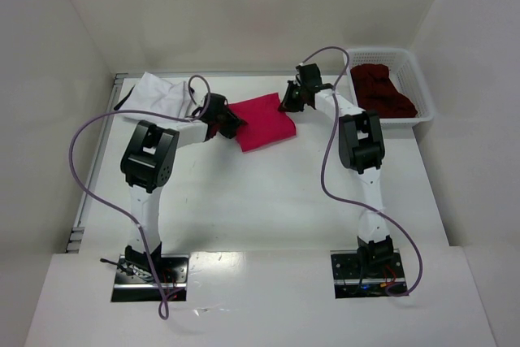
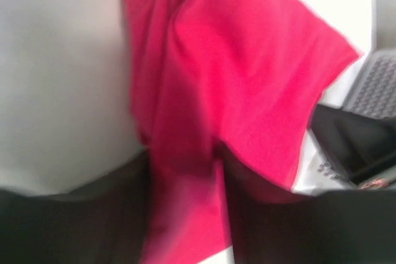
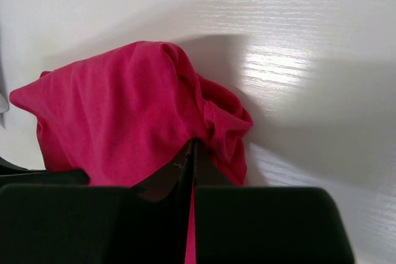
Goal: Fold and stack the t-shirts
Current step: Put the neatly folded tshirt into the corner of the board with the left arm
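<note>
The crimson-red t-shirt (image 1: 264,122) lies partly folded at the back middle of the table. In the left wrist view, a fold of the red t-shirt (image 2: 235,78) runs between the two dark fingers of my left gripper (image 2: 185,214). The picture is blurred, so I cannot tell whether they press on it. That left gripper (image 1: 234,125) sits at the shirt's left edge. My right gripper (image 1: 288,103) is shut on the shirt's far right corner; the bunched red cloth (image 3: 111,122) rises from the right gripper's (image 3: 190,153) closed fingers. The white t-shirt (image 1: 158,95) lies at the back left. The dark maroon t-shirt (image 1: 382,91) lies in the basket.
A white lattice basket (image 1: 422,115) stands at the back right corner. White walls enclose the table on three sides. A metal rail (image 1: 97,160) runs along the table's left edge. Purple cables loop off both arms.
</note>
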{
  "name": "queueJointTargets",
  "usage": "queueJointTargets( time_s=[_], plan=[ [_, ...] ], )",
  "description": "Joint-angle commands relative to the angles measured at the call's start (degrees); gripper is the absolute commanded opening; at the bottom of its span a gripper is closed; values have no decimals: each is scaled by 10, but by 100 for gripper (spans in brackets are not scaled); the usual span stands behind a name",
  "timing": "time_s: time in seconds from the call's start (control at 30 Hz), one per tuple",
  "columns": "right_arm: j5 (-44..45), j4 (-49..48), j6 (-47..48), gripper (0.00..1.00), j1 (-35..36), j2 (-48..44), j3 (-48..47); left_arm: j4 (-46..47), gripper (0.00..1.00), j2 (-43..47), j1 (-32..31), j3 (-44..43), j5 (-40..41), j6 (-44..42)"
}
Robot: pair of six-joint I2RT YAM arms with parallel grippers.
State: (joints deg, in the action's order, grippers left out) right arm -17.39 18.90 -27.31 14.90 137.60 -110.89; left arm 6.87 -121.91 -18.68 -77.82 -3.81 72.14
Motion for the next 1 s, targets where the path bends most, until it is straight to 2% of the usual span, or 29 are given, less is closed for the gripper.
queueJointTargets(
  time_s=[0.0,0.07,0.1,0.2,0.37,0.43,0.47,0.5,0.53,0.63,0.77,0.97],
  plan=[
    [-5,1,10,5,12,14,-34,-60,45,-35,-3,-9,24,-10],
    [-5,1,10,5,12,14,-34,-67,29,-41,-3,-15,24,-24],
    [-10,1,10,5,12,14,-34,-67,13,-41,-3,-24,24,-37],
    [-10,8,10,4,12,14,-34,-111,0,-54,-3,-57,38,-70],
    [-4,39,16,6,12,-12,-46,-136,0,-36,2,-85,44,-127],
    [-11,40,22,30,12,-53,-40,-173,0,-31,26,-119,23,-172],
    [-20,34,22,43,12,-72,-34,-202,0,-37,33,-147,23,-220],
    [-20,40,29,58,12,-108,-28,-241,0,-37,40,-196,23,-247],
    [-20,47,36,77,12,-127,-28,-259,0,-37,56,-216,23,-269],
    [-6,47,41,100,12,-211,6,-311,0,-37,82,-266,28,-335],
    [2,15,26,100,12,-313,109,-355,0,-31,144,-325,16,-392],
    [15,-16,1,100,12,-408,224,-431,0,-63,179,-428,35,-469]
  ],
)
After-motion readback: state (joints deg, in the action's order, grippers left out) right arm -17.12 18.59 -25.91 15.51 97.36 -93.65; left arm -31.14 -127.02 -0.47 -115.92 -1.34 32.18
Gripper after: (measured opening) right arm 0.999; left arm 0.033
